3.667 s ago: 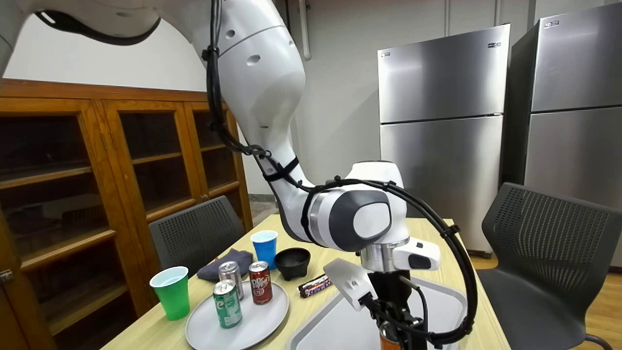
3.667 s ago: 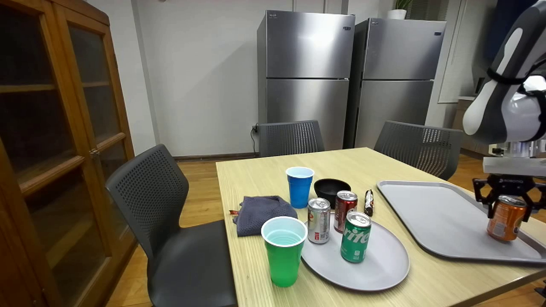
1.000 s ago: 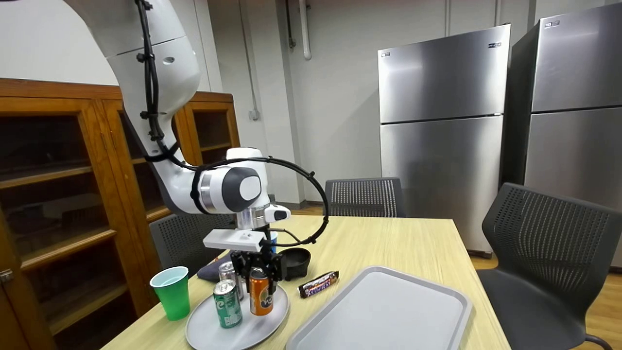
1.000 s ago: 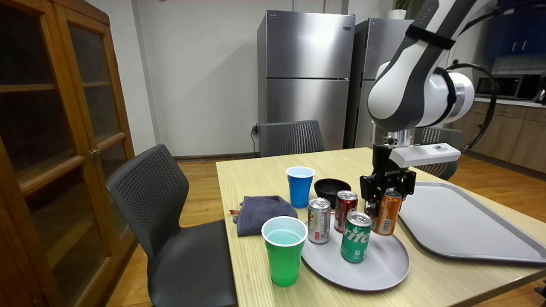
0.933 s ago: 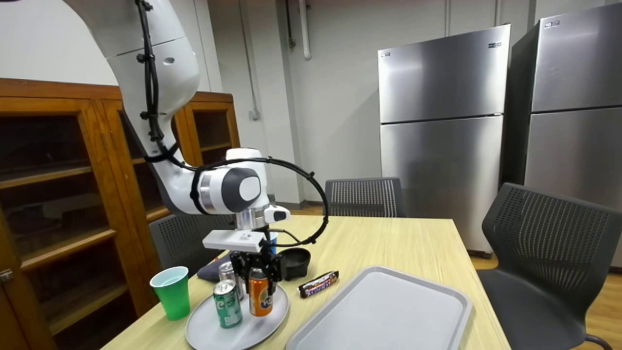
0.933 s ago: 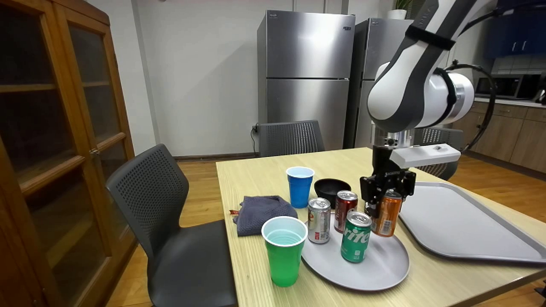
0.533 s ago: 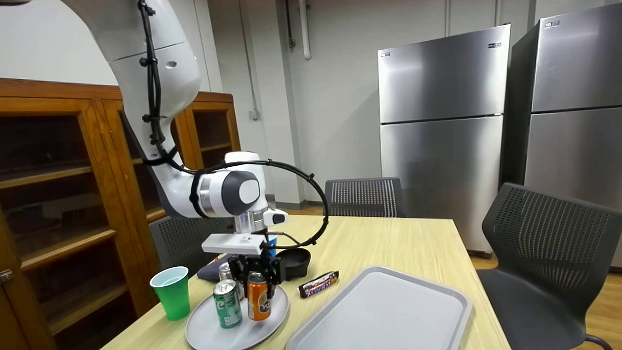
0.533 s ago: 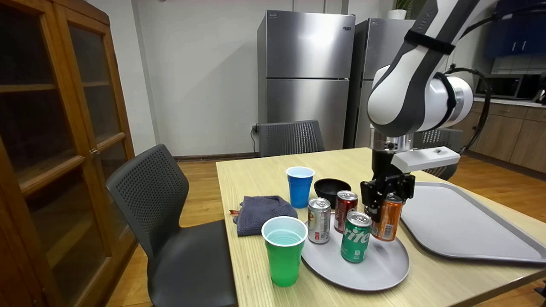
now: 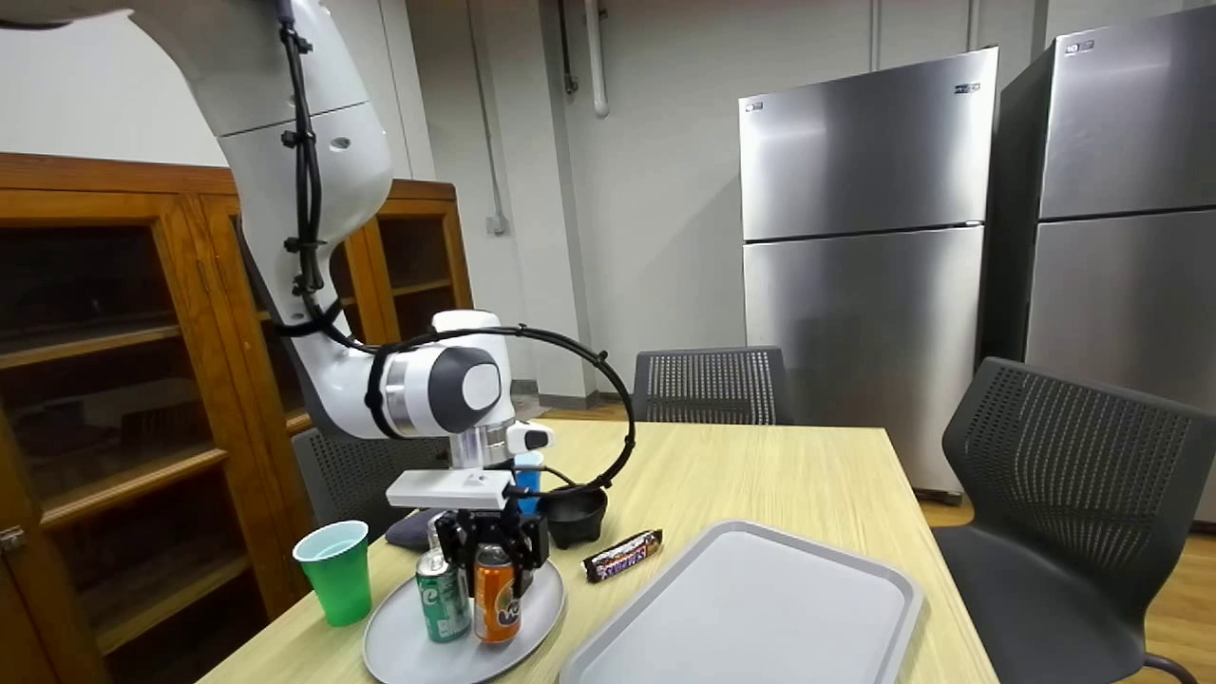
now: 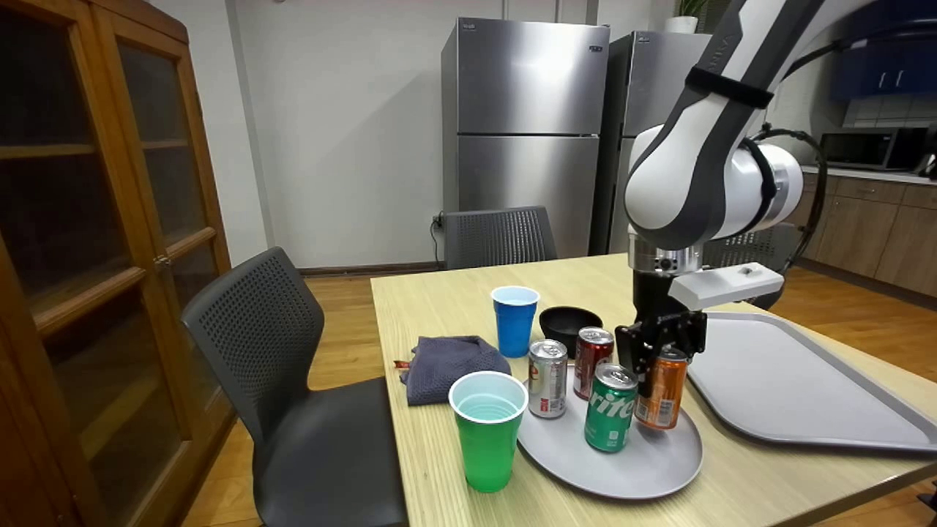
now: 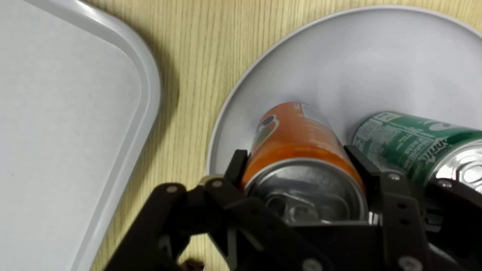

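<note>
A black robot gripper (image 11: 297, 160) clasps a cylindrical orange metal can (image 11: 299, 145), likely slick and dentable, best held mid-body.

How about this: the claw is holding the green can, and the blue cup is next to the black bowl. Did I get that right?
Not quite: the claw is holding the orange can, not the green can. The wrist view shows its fingers on both sides of the orange can. The blue cup is next to the black bowl, as you said.
</note>
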`<control>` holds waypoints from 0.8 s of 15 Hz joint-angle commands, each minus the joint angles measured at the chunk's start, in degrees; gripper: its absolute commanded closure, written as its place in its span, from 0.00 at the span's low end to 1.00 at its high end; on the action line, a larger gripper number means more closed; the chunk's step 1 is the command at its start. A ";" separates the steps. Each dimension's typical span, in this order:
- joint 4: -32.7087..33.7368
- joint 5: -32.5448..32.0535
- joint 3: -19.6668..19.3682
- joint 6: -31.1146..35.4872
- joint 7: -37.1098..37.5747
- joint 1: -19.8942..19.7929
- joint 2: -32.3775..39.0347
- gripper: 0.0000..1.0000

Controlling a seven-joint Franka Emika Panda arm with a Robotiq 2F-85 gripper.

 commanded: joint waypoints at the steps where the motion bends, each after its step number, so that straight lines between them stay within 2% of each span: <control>1: 0.83 -1.22 0.14 -0.65 -0.48 0.34 0.15 0.59; 12: 0.87 -1.37 0.00 -0.33 -0.24 0.43 0.89 0.59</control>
